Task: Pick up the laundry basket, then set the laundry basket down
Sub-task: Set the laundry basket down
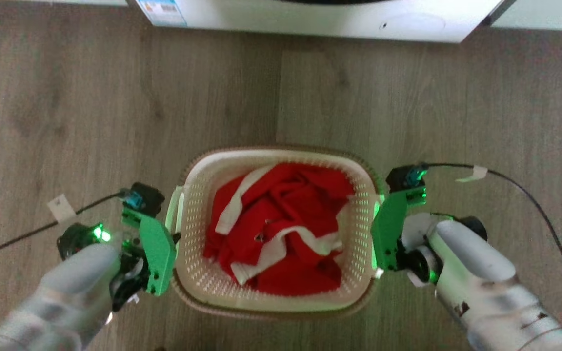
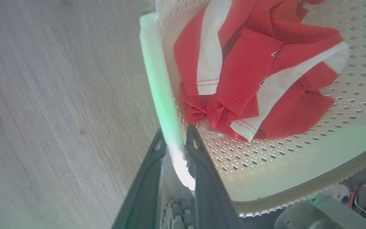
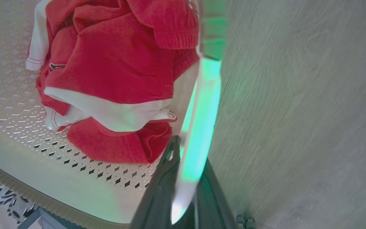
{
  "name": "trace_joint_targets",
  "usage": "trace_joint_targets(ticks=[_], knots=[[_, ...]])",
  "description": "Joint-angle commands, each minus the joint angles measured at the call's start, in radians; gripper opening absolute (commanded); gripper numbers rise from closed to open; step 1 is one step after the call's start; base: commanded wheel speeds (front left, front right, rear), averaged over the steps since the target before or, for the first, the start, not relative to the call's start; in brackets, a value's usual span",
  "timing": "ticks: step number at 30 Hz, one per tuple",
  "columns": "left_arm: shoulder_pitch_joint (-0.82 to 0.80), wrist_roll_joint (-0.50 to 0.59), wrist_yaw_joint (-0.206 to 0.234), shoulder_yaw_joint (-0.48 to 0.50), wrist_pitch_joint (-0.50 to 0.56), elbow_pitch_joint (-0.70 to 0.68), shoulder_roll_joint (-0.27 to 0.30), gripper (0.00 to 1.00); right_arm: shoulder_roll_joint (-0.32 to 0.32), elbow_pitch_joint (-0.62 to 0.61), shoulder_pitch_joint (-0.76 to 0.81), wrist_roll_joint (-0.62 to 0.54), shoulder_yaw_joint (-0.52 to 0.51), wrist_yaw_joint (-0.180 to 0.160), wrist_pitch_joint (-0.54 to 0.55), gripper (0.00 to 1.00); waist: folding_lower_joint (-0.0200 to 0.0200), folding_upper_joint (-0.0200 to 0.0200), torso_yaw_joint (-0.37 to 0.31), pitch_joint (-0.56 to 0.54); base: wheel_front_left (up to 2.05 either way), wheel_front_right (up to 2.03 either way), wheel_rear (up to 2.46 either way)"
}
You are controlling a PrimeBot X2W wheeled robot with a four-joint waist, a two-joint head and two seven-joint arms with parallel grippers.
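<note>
Cream laundry basket (image 1: 198, 273), upright, clothes-filled

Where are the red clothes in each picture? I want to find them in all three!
Head view: the red clothes lie in the middle, a bit low, inside the laundry basket.
Left wrist view: the clothes sit at the top, right of the middle.
Right wrist view: the clothes sit at the top, left of the middle.
Shared landmark: the basket's cream wall full of little holes, next to the clothes in every view.
</note>
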Motion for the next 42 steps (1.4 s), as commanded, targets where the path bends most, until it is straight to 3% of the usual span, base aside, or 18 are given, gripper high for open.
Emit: trace_joint_targets(ticks=[1, 20, 42], knots=[[-0.034, 0.021, -0.017, 0.004, -0.019, -0.031, -0.027, 0.00, 0.057, -0.058, -0.042, -0.006, 0.022, 0.017, -0.032, 0.00, 0.0000, 0.0000, 0.000, 0.052, 0.00, 0.00, 0.00], [-0.149, 0.029, -0.017, 0.004, -0.110, 0.088, -0.109, 0.00, 0.057, 0.046, -0.148, -0.046, 0.007, 0.017, -0.173, 0.00, 0.0000, 0.0000, 0.009, 0.256, 0.00, 0.00, 0.00], [-0.150, 0.068, -0.017, 0.004, -0.123, 0.128, -0.145, 0.00, 0.057, 0.116, -0.183, -0.021, 0.037, 0.017, -0.235, 0.00, 0.0000, 0.0000, 0.010, 0.296, 0.00, 0.00, 0.00]])
